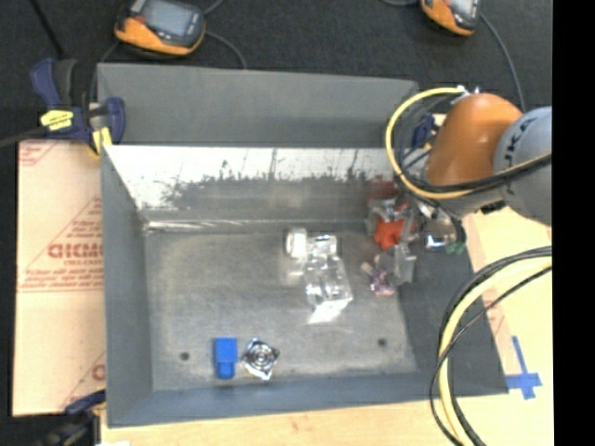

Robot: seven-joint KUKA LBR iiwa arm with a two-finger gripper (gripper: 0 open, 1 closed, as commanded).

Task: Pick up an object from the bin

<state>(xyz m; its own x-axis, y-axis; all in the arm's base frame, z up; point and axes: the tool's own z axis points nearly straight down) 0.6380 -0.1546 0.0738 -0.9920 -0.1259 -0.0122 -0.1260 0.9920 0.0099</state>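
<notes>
1. Partly hidden under the arm's orange cover [469, 142] and its looped yellow cables [402, 151], the end effector [402, 254] stands low at the right side of the bin [204, 286], close to the right wall. Its grey and dark parts run together, so I cannot tell whether it is open or closed.
2. A small red thing [385, 234] lies right at the end effector, on its left side. Its shape is hard to make out, because part of it is covered by the tool's metal.
3. A small purple thing [380, 282] lies just below the end effector on the bin floor. It is too small to tell its kind, and whether the tool touches it cannot be told.
4. A heap of clear plastic pieces [323, 275] sits near the bin's middle, with a white cap [297, 243] at its upper left. The outlines of the clear pieces fade into the grey floor.
5. A blue block [224, 358] and a crumpled silver piece [260, 360] lie side by side near the front wall, well apart from the end effector.
6. Behind the blue block and the silver piece, the left half of the floor is bare, and so is the stretch between the clear heap and the front pair. The red and purple things lie close under the right wall, with the heap near on their left.
</notes>
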